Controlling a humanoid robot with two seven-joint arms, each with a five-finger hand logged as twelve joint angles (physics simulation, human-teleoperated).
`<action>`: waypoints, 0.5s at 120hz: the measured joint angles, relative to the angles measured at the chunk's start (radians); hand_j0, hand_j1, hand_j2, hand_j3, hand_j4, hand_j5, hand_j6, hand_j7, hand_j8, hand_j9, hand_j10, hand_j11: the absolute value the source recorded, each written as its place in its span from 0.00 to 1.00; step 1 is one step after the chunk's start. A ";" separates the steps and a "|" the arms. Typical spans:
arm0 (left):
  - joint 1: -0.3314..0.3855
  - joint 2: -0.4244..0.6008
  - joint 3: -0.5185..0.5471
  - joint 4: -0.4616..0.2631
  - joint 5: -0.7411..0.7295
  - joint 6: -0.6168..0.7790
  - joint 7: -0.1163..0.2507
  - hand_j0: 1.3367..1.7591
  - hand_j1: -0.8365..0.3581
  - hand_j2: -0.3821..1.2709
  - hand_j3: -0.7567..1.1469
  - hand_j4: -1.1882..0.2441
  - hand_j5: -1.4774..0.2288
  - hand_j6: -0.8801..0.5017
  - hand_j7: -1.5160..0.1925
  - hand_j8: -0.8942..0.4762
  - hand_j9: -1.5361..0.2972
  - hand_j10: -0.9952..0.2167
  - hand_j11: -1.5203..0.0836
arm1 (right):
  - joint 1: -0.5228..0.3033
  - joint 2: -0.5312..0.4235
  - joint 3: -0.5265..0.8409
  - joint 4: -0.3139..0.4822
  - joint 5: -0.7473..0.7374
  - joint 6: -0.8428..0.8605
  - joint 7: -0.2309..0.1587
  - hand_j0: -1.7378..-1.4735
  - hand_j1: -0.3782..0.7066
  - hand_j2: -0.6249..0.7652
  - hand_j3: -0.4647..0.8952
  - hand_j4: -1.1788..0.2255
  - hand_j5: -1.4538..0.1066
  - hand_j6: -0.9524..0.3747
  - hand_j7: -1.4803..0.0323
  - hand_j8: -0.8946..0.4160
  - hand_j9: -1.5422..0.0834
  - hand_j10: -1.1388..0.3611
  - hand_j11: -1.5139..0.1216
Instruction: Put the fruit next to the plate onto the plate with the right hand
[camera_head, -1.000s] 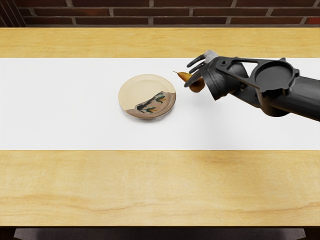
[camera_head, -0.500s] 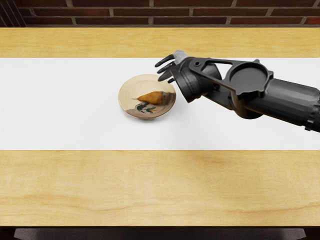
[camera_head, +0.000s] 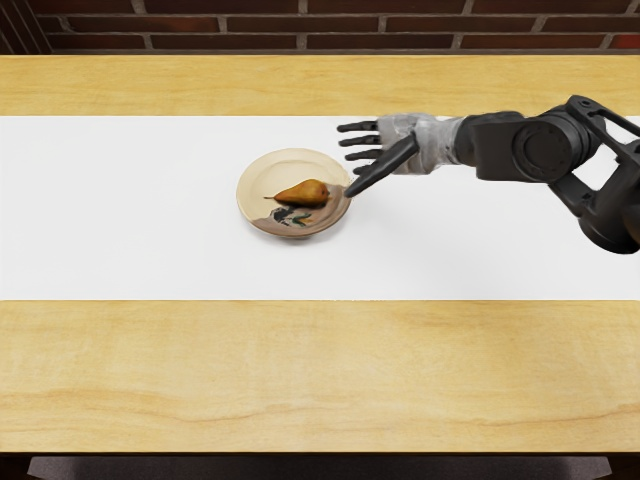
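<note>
Closest to us is the bare wood of the table (camera_head: 320, 380). Next comes the white cloth (camera_head: 120, 220) that runs from left to right across it. The plate (camera_head: 262, 172) sits on the cloth. The pear (camera_head: 305, 191) lies on its side in the plate, with its thin end to the left. So we think the fruit is where it belongs, and the only job left is to take the hand away.

To do that well, we should lift the hand up first and only then pull it off to the right, slowly. The thumb (camera_head: 375, 170) ends just beside the plate's right rim, and we cannot tell if it touches. A low sweep could bump the rim, push the plate or make the pear roll.

The right hand (camera_head: 395, 148) is just to the right of the plate and a bit farther back. Its arm comes in from the right edge and is bent. The fingers (camera_head: 355, 127) are stretched out and spread, pointing left, and they hold nothing. The thumb slants down toward the plate.

We do not see the left arm. Farthest back is the brick wall (camera_head: 300, 25).
</note>
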 joint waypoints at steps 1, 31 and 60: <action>0.000 0.000 0.000 0.000 0.000 0.000 0.000 0.76 0.99 0.23 0.40 0.83 0.87 0.64 0.89 0.65 0.84 0.82 0.95 | -0.008 -0.007 0.008 0.000 0.001 0.026 0.000 0.30 0.08 0.46 0.34 0.80 0.88 0.68 0.93 0.65 0.90 0.73 0.88; 0.000 0.000 0.000 0.000 0.000 0.000 0.000 0.76 0.99 0.23 0.40 0.83 0.87 0.64 0.89 0.65 0.84 0.82 0.95 | -0.162 -0.259 0.092 0.001 0.215 0.320 0.000 0.30 0.04 0.45 0.34 0.83 0.92 0.71 0.96 0.67 0.93 0.75 0.91; 0.000 0.000 0.000 0.000 0.000 0.000 0.000 0.76 0.99 0.23 0.40 0.83 0.87 0.64 0.89 0.65 0.84 0.82 0.95 | -0.231 -0.400 0.095 0.000 0.339 0.347 0.000 0.30 0.03 0.45 0.34 0.84 0.93 0.72 0.97 0.68 0.94 0.76 0.92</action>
